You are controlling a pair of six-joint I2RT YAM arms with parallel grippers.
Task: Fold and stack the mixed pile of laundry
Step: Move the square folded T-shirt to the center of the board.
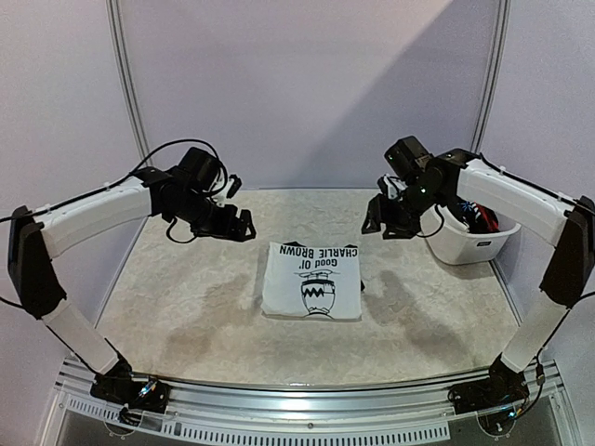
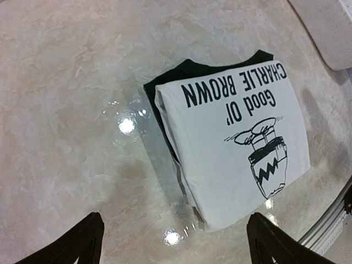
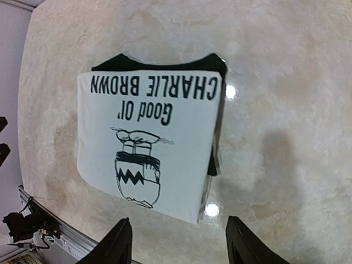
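Left fingers (image 2: pixel 82 245), right fingers (image 3: pixel 116 245) apart.

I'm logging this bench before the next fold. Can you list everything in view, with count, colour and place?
white T-shirt: one, white with black print, folded, mid-table, on top of the dark garment.
dark garment: one, black or dark green, under the T-shirt, its edge showing on the far side.
tub: one, white, far right of the table.
clothes in tub: count unclear, red and blue showing.
table: one, beige marbled.
left claw: one, black, open, above the table left of the T-shirt.
right claw: one, black, open, above the table beside the tub.
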